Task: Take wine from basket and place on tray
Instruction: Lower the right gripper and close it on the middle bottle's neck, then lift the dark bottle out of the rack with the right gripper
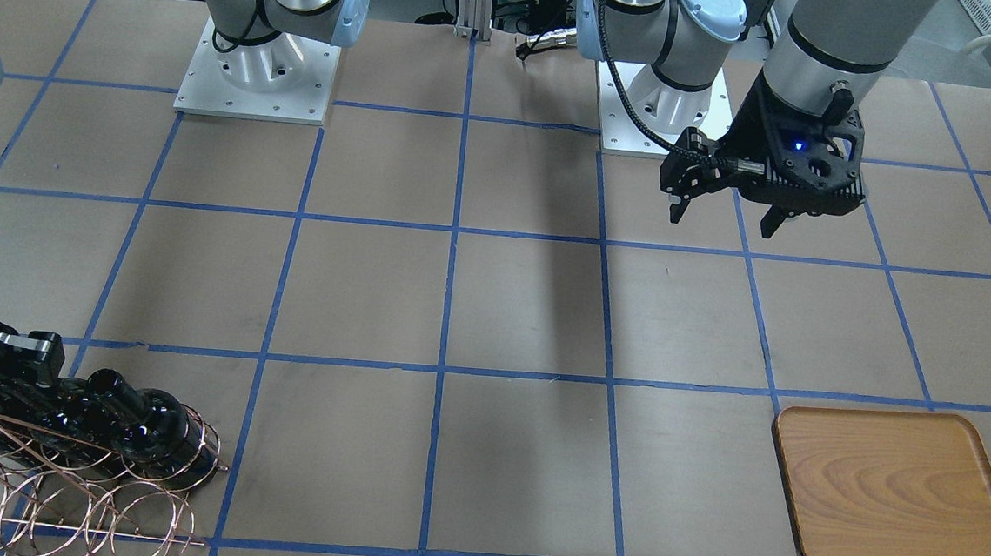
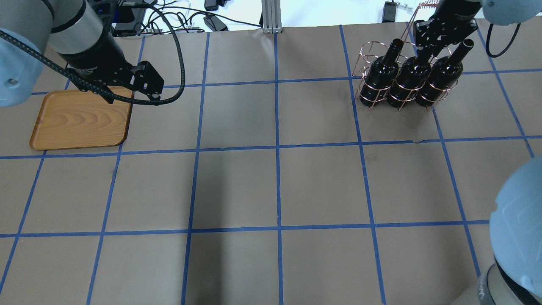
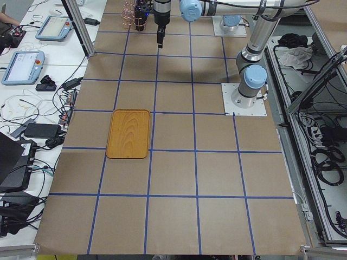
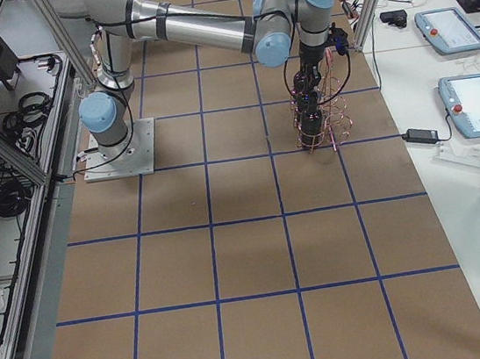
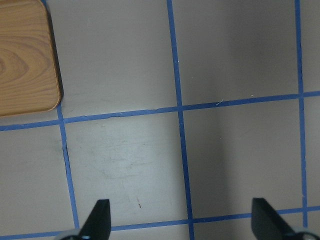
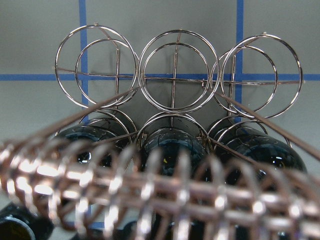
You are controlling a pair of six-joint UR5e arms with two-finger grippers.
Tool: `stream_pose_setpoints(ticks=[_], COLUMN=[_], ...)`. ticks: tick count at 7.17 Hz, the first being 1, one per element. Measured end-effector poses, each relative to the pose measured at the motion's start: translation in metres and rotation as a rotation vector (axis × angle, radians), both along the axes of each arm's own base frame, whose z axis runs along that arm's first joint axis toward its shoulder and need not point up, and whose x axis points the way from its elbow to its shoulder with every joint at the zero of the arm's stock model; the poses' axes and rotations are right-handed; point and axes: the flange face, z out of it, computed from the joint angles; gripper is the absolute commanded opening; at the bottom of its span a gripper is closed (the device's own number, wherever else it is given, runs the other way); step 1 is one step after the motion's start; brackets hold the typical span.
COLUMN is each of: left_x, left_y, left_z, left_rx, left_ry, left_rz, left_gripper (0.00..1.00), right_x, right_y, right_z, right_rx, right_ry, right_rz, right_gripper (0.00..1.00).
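Copper-pink wire, bent into round rings and thin rods, forms the basket (image 2: 365, 50) at the far right of the brown-paper table (image 2: 275, 190), which is crossed by a grid of blue tape. Three glossy black bottles (image 2: 438, 78) stand necks up in one row of its rings, smooth and unlabelled.

The right gripper (image 2: 424, 50) hangs over the middle bottle (image 2: 407, 82) and hides its neck. I cannot tell how far the fingers are spread or whether they grip the glass. The right wrist view adds only the blurred coiled handle (image 6: 150, 195) in front of dark rounded glass, with three more rings beyond it.

The tray (image 2: 80, 123) is flat wood with orange-brown grain, rounded corners and a low rim, and it lies well apart at the far left. The left gripper (image 5: 181, 220) hovers near its corner. Its wrist view shows both fingers (image 5: 100, 220) spread wide, holding nothing.
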Motion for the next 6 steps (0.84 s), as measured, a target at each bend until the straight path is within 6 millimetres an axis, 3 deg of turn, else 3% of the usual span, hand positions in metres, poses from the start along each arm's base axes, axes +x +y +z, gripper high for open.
stream_pose_setpoints(ticks=[3, 4, 6], left_x=[0.001, 0.002, 0.003], left_y=[-0.001, -0.001, 0.002], left_z=[0.004, 0.008, 0.014], left_rx=[-0.008, -0.012, -0.023], left_ry=[0.0, 0.002, 0.004], left_rz=[-0.001, 0.002, 0.005], left_gripper=[1.0, 1.0, 1.0], right_x=[0.004, 0.007, 0.014], right_y=[0.003, 0.011, 0.039], right_z=[0.01, 0.029, 0.089], right_rx=[-0.012, -0.032, -0.057], right_ry=[0.001, 0.005, 0.011], right_rz=[-0.001, 0.0, 0.001], right_gripper=[0.22, 0.22, 0.22])
